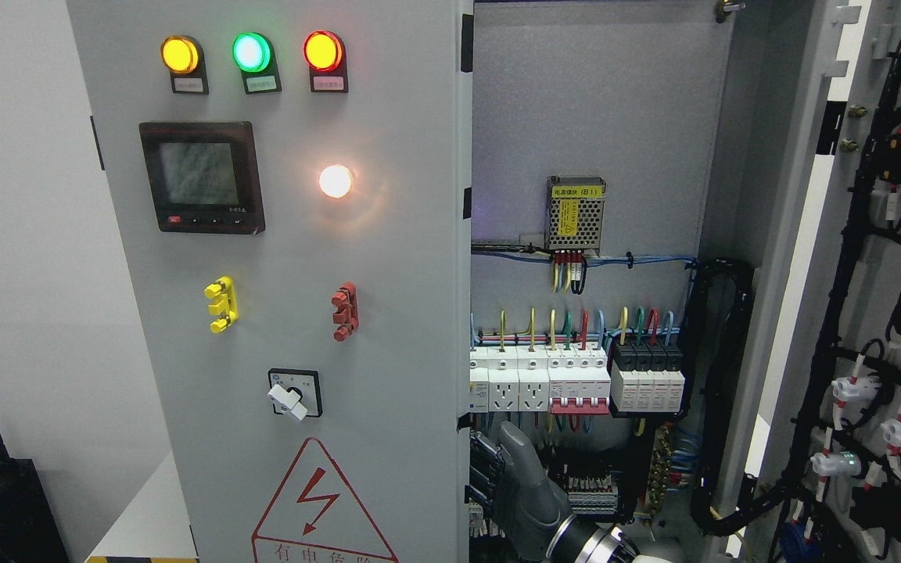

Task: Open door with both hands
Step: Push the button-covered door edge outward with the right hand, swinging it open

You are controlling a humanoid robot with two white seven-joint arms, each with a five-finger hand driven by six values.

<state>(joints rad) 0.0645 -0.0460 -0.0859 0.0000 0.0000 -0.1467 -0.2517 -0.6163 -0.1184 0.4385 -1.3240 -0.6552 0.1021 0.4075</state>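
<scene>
Right hand (509,481), grey w/ black fingers, sits bottom centre w/ fingers hooked round the free edge of the closed grey metal left cabinet door (294,313), prob. to pull it; right door (873,297) already swung open far right.

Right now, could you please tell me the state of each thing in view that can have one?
Left door: closed.
Right door: swung wide open, wiring side showing.
Yellow lamp: lit.
Green lamp: lit.
Red lamp: lit.
White lamp: lit.
Display: dim, unreadable.
Selector switch: handle turned down-left.
Robot hand: fingers at the left door's edge; grip unclear.
</scene>
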